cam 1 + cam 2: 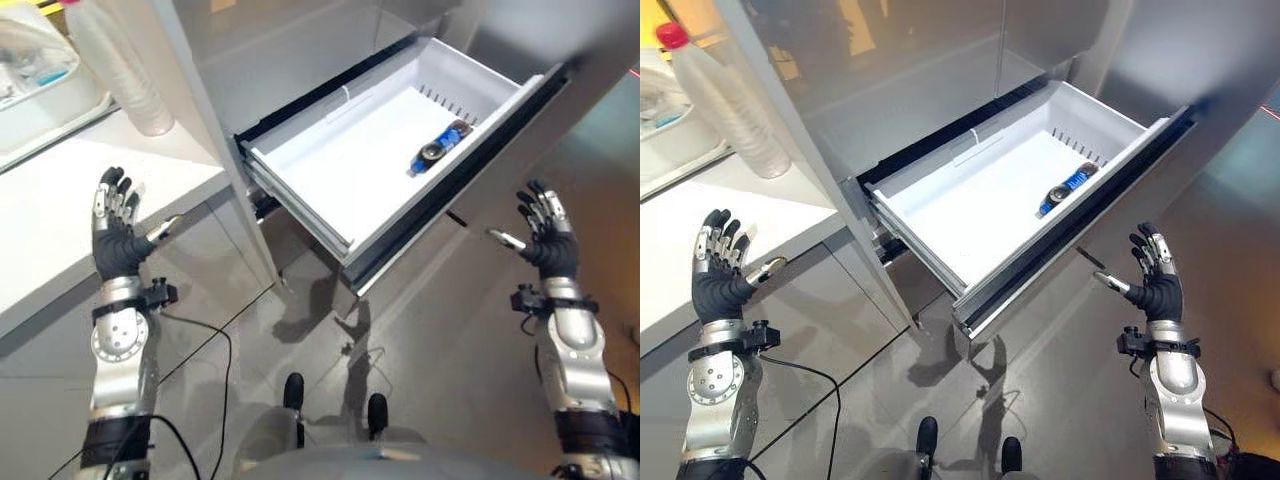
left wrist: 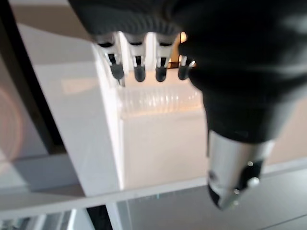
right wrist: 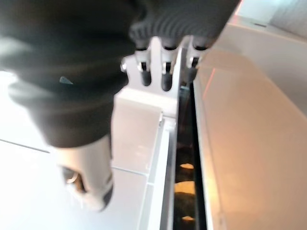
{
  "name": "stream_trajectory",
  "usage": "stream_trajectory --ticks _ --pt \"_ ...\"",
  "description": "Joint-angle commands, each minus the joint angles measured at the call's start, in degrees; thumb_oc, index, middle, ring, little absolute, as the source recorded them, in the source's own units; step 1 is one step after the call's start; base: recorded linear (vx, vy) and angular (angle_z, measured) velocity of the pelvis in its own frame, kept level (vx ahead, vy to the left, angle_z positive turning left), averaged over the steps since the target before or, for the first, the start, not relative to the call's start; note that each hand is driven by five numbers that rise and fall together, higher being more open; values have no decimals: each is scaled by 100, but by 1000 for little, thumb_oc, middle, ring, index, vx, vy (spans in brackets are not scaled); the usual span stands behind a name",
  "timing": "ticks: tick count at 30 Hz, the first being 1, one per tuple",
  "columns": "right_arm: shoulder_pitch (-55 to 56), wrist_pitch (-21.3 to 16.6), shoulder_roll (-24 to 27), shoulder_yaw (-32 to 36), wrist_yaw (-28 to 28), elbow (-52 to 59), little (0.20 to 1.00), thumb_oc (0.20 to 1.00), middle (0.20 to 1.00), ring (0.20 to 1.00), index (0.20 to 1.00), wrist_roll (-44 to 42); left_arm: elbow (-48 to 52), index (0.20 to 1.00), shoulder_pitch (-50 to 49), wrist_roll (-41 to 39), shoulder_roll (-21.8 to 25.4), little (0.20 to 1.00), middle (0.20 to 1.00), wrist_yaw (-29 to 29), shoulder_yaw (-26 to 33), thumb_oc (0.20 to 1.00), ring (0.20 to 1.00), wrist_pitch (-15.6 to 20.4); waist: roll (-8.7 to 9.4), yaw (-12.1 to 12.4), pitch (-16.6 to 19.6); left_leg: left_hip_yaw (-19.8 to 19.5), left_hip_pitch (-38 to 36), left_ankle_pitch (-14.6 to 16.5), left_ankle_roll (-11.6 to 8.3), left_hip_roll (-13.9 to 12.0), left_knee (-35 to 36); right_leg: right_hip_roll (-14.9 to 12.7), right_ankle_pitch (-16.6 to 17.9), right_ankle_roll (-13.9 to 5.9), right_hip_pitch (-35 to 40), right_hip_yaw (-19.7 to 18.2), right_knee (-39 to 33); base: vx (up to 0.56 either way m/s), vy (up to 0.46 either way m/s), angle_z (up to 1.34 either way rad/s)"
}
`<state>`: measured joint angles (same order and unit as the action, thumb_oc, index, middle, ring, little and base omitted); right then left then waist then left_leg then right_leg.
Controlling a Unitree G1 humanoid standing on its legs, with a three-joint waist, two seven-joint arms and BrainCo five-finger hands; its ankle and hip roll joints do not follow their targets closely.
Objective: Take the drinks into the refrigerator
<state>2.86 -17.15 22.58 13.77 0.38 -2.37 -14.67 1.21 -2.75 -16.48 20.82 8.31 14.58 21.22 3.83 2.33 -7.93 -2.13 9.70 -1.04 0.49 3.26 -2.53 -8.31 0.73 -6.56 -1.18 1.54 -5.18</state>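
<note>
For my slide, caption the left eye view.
Both hands open, left and right, flanking the pulled-out drawer holding a blue bottle.

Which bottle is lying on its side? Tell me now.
The small blue bottle in the open white drawer lies on its side. The tall clear bottle with the red cap stands upright on the white counter.

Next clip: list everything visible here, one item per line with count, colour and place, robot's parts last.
refrigerator drawer: one, white, pulled open from the grey refrigerator, centre.
drink bottle: one, blue with a dark cap, lying on its side inside the drawer, near its far right end.
plastic bottle: one, clear with a red cap, upright on the counter, upper left.
counter: one, white, left of the refrigerator.
left hand: one, silver and dark, open, raised by the counter edge, holding nothing.
right hand: one, silver and dark, open, raised right of the drawer, holding nothing.
</note>
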Motion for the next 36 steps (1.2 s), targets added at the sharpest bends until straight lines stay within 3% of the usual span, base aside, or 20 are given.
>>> stream_trajectory --ticks 1,18,22,23,24,26,29,30,32,36 --pt "-54 -346 -57 555 12 337 1000 1000 1000 1000 1000 40 271 1000 -58 332 269 1000 1000 -77 324 1000 1000 372 153 49 286 -474 151 681 271 283 -546 100 -719 -50 623 377 791 -21 -41 5" --pt "-102 -274 -24 539 112 375 1000 1000 1000 1000 1000 -76 -242 1000 221 411 419 1000 1000 199 526 1000 1000 250 215 53 419 -536 137 737 267 391 -614 33 -532 -111 776 477 725 -3 5 6" --pt "-119 -288 13 420 140 276 1000 1000 1000 1000 1000 -119 -82 1000 251 523 471 1000 1000 84 287 1000 1000 213 169 -5 385 -558 35 791 372 530 -693 -76 163 -243 496 251 1429 -27 141 1" --pt "-162 -284 21 383 137 262 1000 1000 1000 1000 1000 -102 -81 1000 262 520 450 1000 1000 92 251 1000 1000 220 116 -28 354 -596 -80 820 412 541 -635 -68 381 -254 290 152 1868 -27 263 -9" --pt "-303 -301 24 236 81 229 1000 1000 1000 1000 1000 -64 -89 1000 360 453 448 1000 1000 122 109 1000 1000 241 -56 -130 132 -736 -246 685 503 524 -526 83 781 -216 -185 -30 2690 -10 199 -18" --pt "-360 -316 -3 165 37 194 1000 1000 1000 1000 1000 -55 -71 1000 381 464 451 1000 1000 109 69 1000 1000 231 -143 -170 40 -765 -392 710 525 477 -439 152 482 -173 -384 -48 3023 29 144 -6" --pt "-400 -325 -31 54 50 205 1000 1000 1000 1000 1000 -51 41 1000 434 544 476 1000 1000 82 3 1000 1000 234 -310 -274 -48 -848 -761 701 483 305 -221 241 -429 28 -700 89 2470 149 18 -10" --pt "-468 -342 13 -4 12 232 1000 1000 1000 1000 1000 -49 82 1000 503 432 484 1000 1000 97 -22 1000 1000 273 -264 -305 -215 -878 -841 722 401 326 -239 114 -336 0 -996 10 1657 134 -108 -34" --pt "-590 -348 81 -69 -57 201 1000 1000 1000 1000 1000 -5 66 1000 574 371 501 1000 1000 117 -41 1000 1000 296 -285 -327 -331 -900 -927 777 363 295 -246 54 -97 -62 -972 77 1150 74 -101 6" --pt "-674 -335 198 -192 -68 258 1000 1000 1000 1000 1000 57 -67 1000 712 308 505 1000 1000 158 -146 1000 1000 326 -126 -287 -274 -955 -972 874 255 267 -248 33 -47 -97 -662 79 953 107 -199 49"
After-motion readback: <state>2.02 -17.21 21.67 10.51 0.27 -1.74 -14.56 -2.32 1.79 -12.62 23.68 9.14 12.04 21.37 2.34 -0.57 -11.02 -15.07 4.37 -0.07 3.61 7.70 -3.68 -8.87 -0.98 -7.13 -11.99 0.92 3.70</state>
